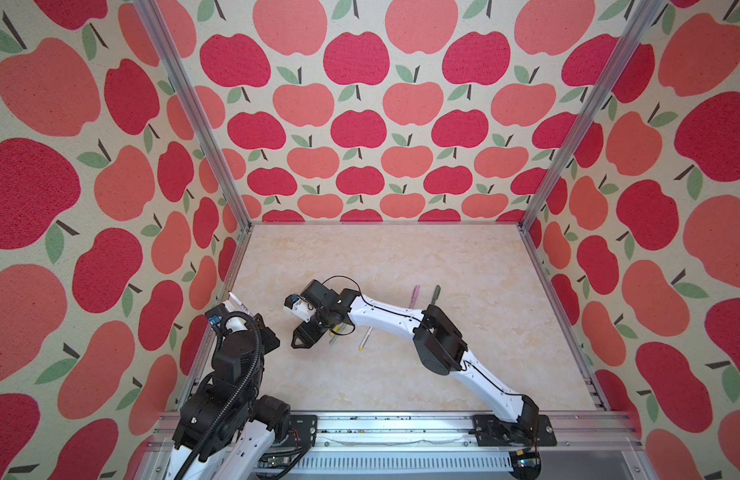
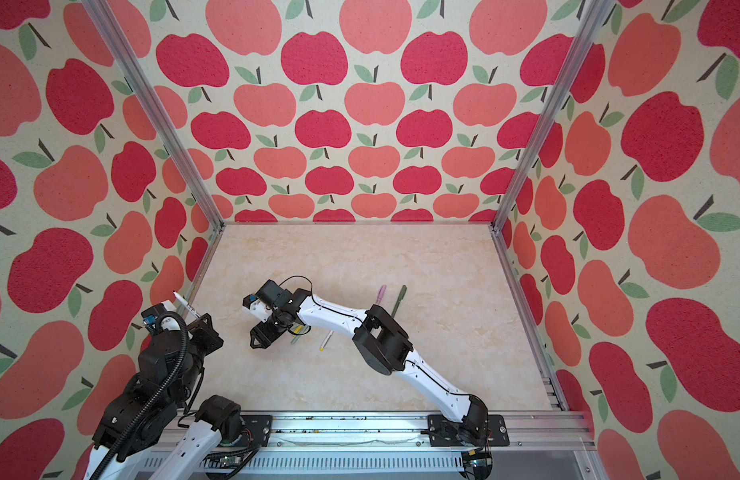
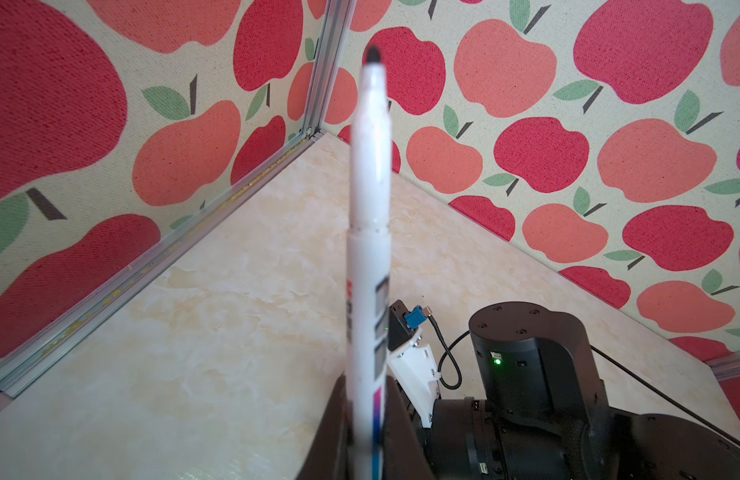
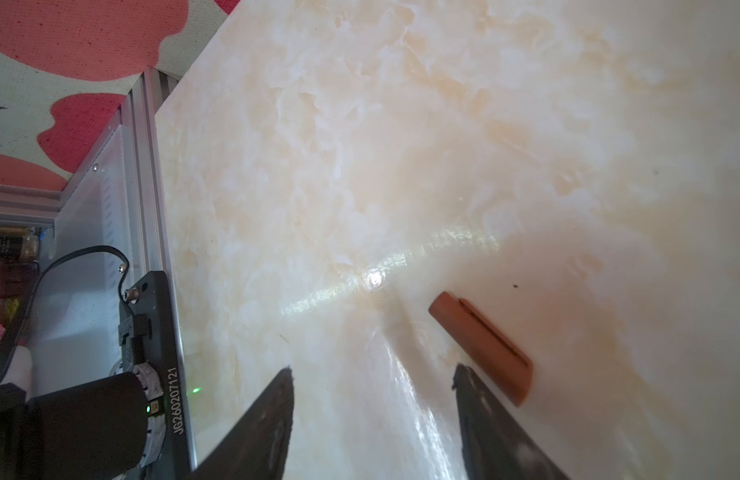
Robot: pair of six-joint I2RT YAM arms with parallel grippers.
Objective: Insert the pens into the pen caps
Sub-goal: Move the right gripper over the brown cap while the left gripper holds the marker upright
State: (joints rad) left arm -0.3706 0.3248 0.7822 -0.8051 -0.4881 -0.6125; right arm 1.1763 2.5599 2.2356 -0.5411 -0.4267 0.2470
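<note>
Centrally, white pen (image 3: pixel 368 249) (printed barrel, dark pointed tip, no cap on it) stands clamped between the closed jaws of the left gripper (image 3: pixel 366 399). Its tip points up and away from the marble-patterned table (image 4: pixel 360 145). In both top views this pen juts from the gripper close to the left apple-print wall (image 1: pixel 110 249).

Right gripper (image 4: pixel 372 370): jaws apart and empty, low over the table. Brown pen cap (image 4: pixel 482 345) lies flat just outside one finger, not between the two; whether it touches that finger cannot be told.

Right arm (image 1: pixel 384 316) reaches across the table and covers the near ends of a lilac-pink pen (image 1: pixel 414 296) and a dark green pen (image 1: pixel 436 294). A second white pen (image 1: pixel 365 338), yellow at one end, lies just beside the arm. A pale green pen (image 1: pixel 334 336) is partly hidden beneath the wrist.
</note>
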